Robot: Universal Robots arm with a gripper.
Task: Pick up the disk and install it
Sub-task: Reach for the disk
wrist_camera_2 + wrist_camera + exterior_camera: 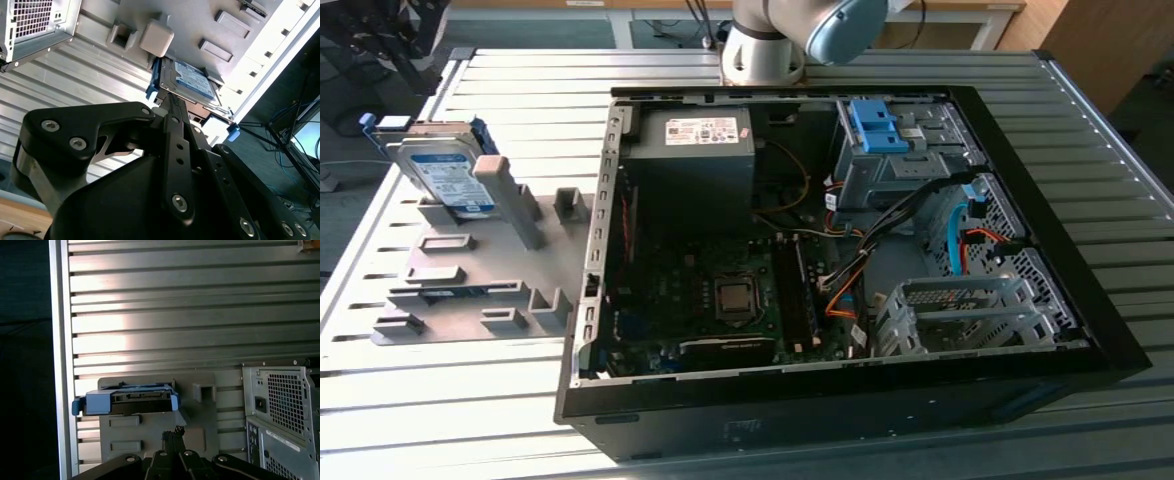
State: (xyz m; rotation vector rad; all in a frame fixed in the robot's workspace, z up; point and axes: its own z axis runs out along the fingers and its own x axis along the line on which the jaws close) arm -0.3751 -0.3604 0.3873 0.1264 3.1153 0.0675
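On the grey fixture plate (pixel 467 270), at the exterior view's left, the disk (pixel 447 170) sits propped up at a tilt against a grey post. Label side faces the camera, blue carrier frame clipped around it. The plate lies flat on the slatted metal table (pixel 520 70), just beside the open computer case (pixel 600 250).

My gripper (pixel 172 432) is clear of the disk (pixel 131 400). In the first wrist view the fingertips line up with its connector edge, with bare plate between us. In the second wrist view the gripper (pixel 170 100) points at the disk (pixel 192 80) from above, no contact.

Jaws look clenched together with nothing between them.

In the exterior view my arm (pixel 774 40) rises at the table's far edge, behind the case. The case lies on its side, panel off. Inside are the motherboard, a dark power supply (pixel 700 150) with a white sticker, a blue-latched bay (pixel 874 125) and a perforated metal drive cage (pixel 961 315) toward the exterior view's right. The case's vented rear shows in the first wrist view (pixel 285 410).
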